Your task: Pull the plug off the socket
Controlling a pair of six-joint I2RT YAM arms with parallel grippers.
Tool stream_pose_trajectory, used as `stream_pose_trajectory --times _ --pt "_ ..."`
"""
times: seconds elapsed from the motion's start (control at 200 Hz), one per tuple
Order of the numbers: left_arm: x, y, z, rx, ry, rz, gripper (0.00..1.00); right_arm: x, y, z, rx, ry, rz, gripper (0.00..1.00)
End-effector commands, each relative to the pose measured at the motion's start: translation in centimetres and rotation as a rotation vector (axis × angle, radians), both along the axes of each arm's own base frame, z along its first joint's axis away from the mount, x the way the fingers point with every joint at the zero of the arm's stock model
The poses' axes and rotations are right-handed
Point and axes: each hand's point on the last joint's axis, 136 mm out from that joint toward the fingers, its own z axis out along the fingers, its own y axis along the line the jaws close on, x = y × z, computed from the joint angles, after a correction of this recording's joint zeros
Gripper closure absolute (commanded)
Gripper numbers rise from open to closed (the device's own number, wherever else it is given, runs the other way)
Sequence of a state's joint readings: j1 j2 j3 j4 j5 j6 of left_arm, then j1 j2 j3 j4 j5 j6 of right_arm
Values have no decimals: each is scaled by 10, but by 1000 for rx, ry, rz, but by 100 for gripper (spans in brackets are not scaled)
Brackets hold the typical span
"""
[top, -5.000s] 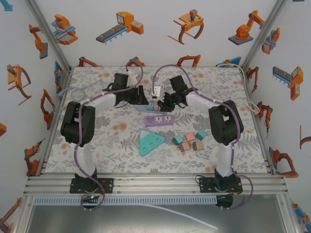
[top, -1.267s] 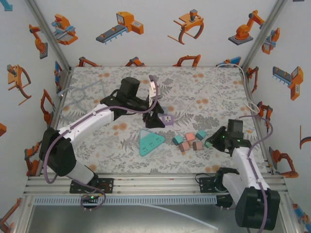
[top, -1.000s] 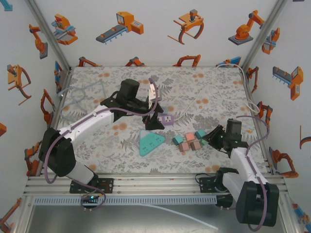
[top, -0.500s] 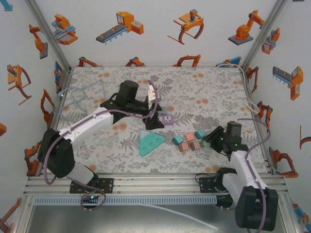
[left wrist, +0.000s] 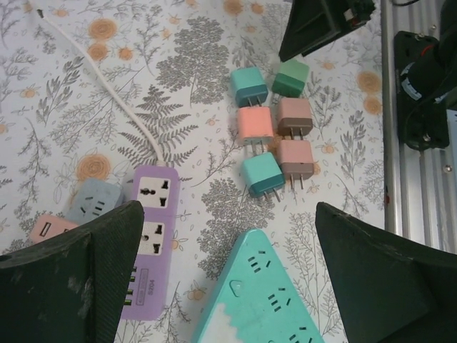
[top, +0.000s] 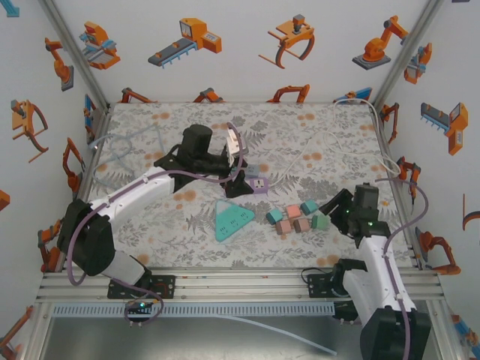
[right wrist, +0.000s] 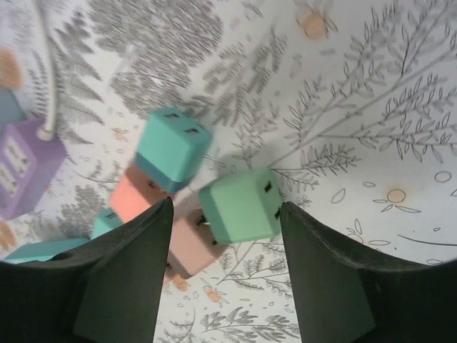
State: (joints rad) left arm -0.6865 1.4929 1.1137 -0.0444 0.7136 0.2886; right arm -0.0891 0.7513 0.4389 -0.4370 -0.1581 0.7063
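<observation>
A green plug (right wrist: 239,204) lies on the patterned mat between the fingers of my right gripper (right wrist: 227,207), which is open, with a small gap on each side. From above, this green plug (top: 321,221) sits at the right end of a cluster of several plugs (top: 291,219), with the right gripper (top: 335,212) just beyond it. My left gripper (left wrist: 227,211) hangs wide open and holds nothing, above a purple socket strip (left wrist: 153,243) and a teal triangular socket (left wrist: 264,300). From above, the left gripper (top: 238,182) is beside the purple strip (top: 259,184).
A white cord (left wrist: 118,96) runs from the purple strip toward the back. A blue-grey adapter (left wrist: 93,204) and a pink one (left wrist: 46,229) lie against the strip. Teal, pink and brown plugs (right wrist: 171,150) crowd the green one. The teal triangular socket (top: 231,219) lies mid-table.
My right gripper has opened and let go of the green plug beside the cluster, then drawn back a little toward the right. The left arm has risen and turned.
</observation>
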Motion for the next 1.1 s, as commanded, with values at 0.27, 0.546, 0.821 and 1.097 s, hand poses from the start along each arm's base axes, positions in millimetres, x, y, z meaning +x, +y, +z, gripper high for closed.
stream_pose_trajectory --times 0.27,0.546,0.821,1.097 --pt "95 63 23 -136 234 582 3 89 129 151 -491 -508 676 41" --pt "147 122 -14 -104 389 917 6 102 283 154 -628 -890 1409 37" --pt "182 129 -50 35 395 1002 14 139 322 92 -679 -778 1752 29" --pt "192 121 -82 105 444 964 18 151 345 62 -522 -767 1854 31"
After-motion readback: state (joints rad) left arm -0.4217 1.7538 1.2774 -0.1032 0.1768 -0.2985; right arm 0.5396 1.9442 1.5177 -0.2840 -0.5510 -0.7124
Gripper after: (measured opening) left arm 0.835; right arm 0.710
